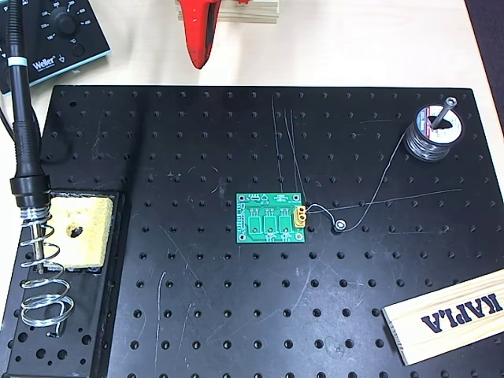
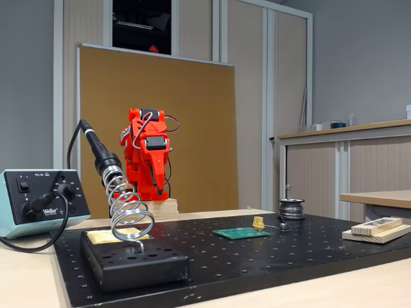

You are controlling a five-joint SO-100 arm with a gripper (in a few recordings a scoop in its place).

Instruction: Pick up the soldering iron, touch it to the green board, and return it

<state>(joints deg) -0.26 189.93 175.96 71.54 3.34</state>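
The soldering iron (image 1: 22,118) is a black pen-shaped tool resting tip-down in a silver coiled spring holder (image 1: 43,276) at the left edge of the overhead view. In the fixed view the soldering iron (image 2: 96,151) leans up and left out of the coil. The green board (image 1: 272,218) lies flat mid-plate with a gold connector on its right edge; in the fixed view the green board (image 2: 241,233) sits right of centre. My red gripper (image 1: 198,59) is folded back at the top, far from both, jaws together and holding nothing. In the fixed view the gripper (image 2: 156,189) points down over a wooden block.
A yellow sponge (image 1: 75,232) sits in the holder's black base. A solder spool (image 1: 433,130) stands at the back right, its wire running to the board. A wooden KAPLA plank (image 1: 449,315) lies front right. The Weller station (image 1: 55,35) is at the top left, off the black perforated plate (image 1: 236,315).
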